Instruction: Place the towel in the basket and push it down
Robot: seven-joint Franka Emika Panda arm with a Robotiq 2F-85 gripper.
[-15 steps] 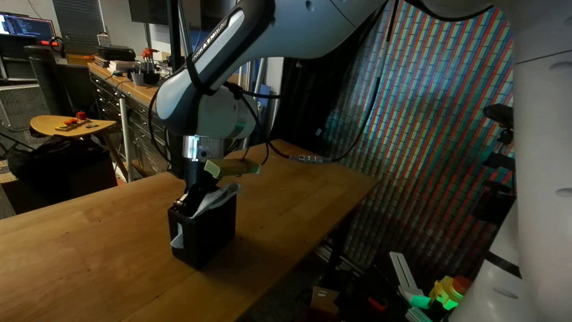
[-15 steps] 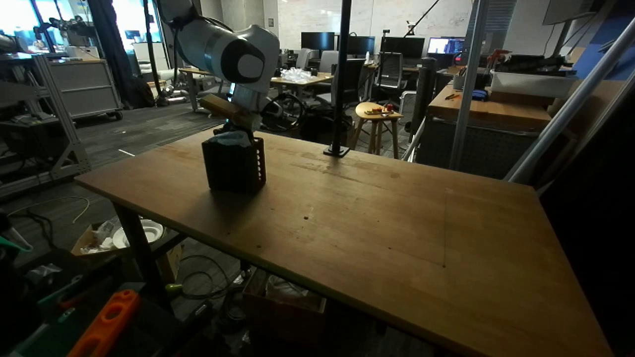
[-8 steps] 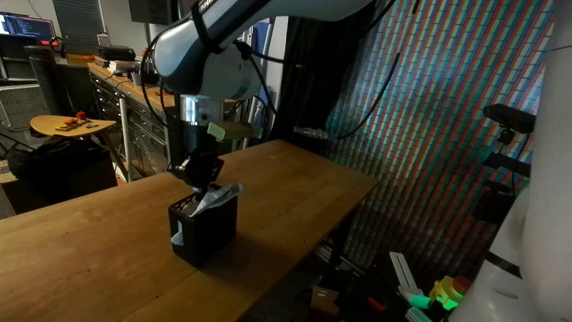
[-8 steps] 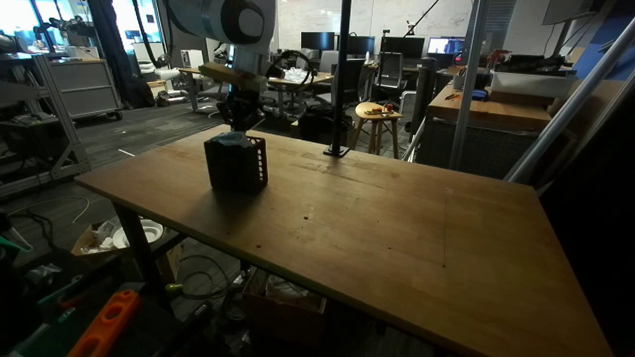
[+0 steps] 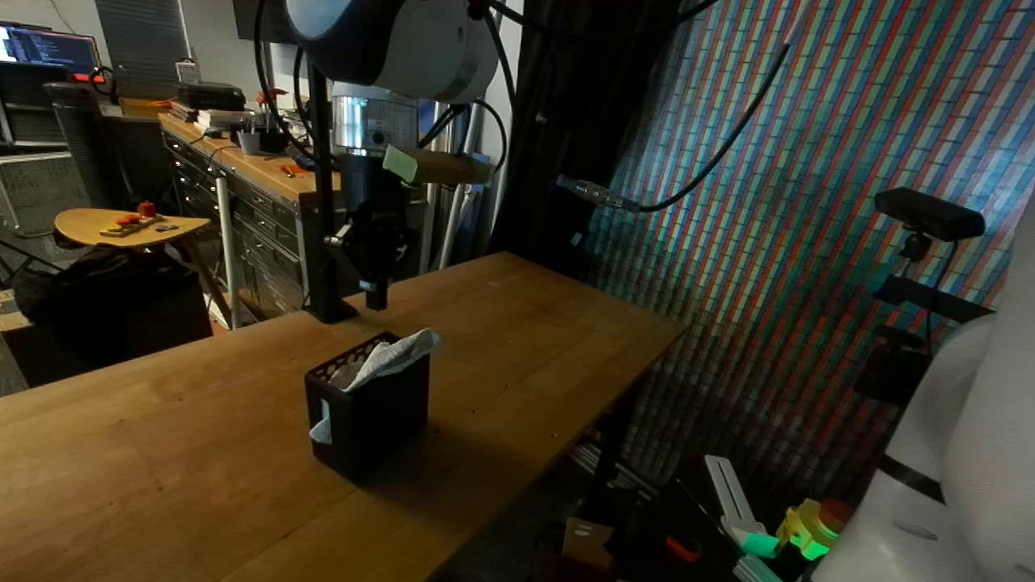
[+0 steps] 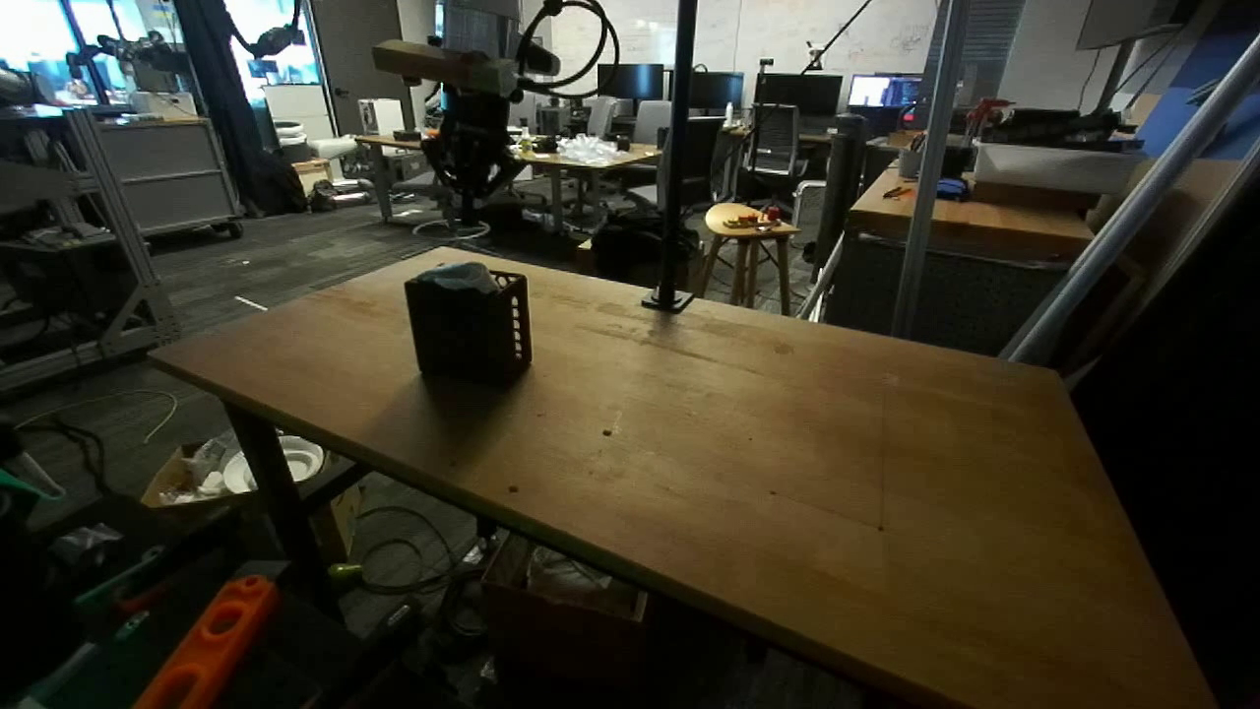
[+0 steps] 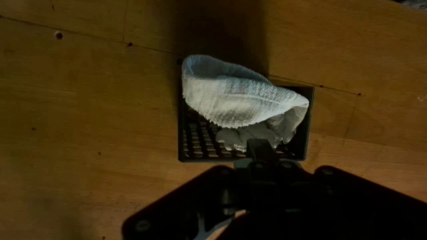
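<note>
Towel point(image 7: 237, 100) is mostly inside the basket point(image 5: 384, 424); a greyer crumple sits low in it, while a pale folded flap stands above one long rim and leans out past it; probably the rim props it and the springy folds hold it up. A pale corner also pokes through an opening in a narrow side, visible in an exterior view; likely the same cloth, soft enough to bulge out there. Some bare lattice shows inside in the wrist view; so I judge there is room below to push into.

Basket stands upright, mouth up, on the wooden table point(image 6: 787, 443); the table backs it, so a straight press should work; pressing right at the rim could tip it.

My gripper point(image 5: 376, 299) hangs above, apart from cloth and basket; jaws together, nothing between them; makes a blunt poker, fit for pressing rather than pinching. Placing looks done, pushing down looks partial; if more is wanted, flap goes in over the rim first, then a press. Yellowish block point(image 5: 441, 167) mounted above my gripper sits well clear of the cloth; purpose unclear.
</note>
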